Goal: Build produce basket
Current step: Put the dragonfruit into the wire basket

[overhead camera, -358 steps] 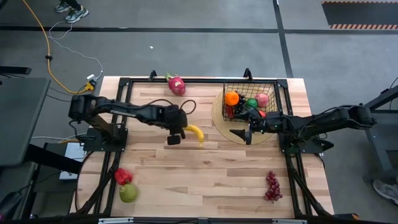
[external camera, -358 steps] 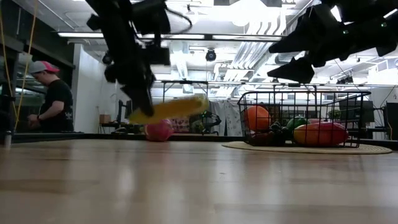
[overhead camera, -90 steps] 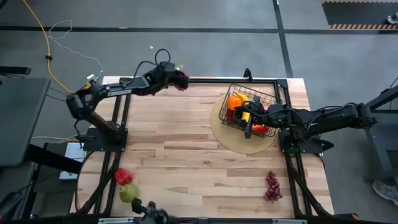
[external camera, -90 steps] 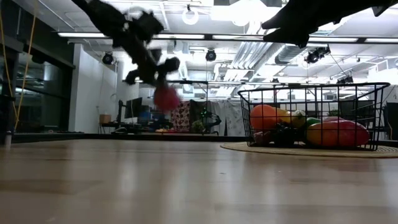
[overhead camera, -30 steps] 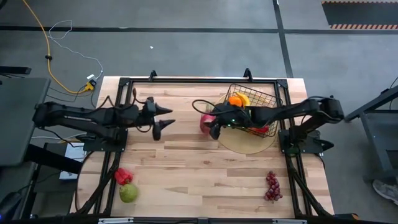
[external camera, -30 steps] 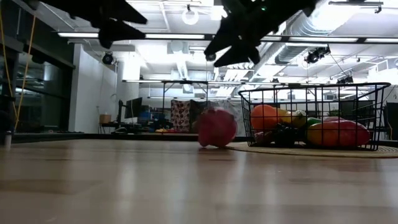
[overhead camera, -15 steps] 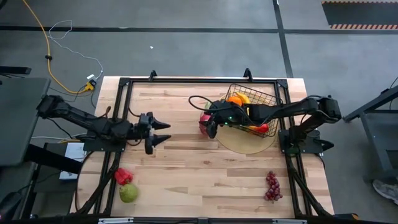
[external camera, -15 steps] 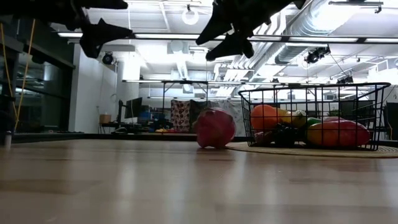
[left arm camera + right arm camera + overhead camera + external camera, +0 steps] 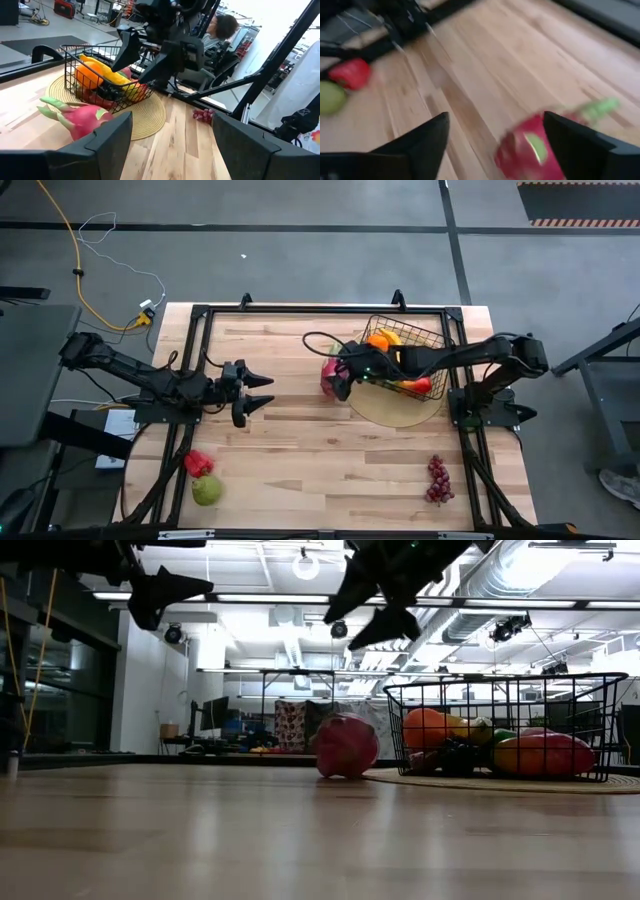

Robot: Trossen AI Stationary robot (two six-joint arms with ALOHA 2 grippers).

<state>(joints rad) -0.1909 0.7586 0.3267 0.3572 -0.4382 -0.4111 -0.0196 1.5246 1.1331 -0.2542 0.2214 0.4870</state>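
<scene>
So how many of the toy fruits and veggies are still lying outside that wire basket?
4. The dragon fruit lies just beside the basket; the red pepper and green pear sit together at one corner; the grapes at another. None seem hidden.

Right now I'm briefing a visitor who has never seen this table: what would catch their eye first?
Probably the pink dragon fruit lying on the wood just beside the black wire basket, with the right gripper hanging open right over it. Next comes the basket itself, on a round tan mat and already filled with bright produce. The left gripper waits open over bare table.
</scene>
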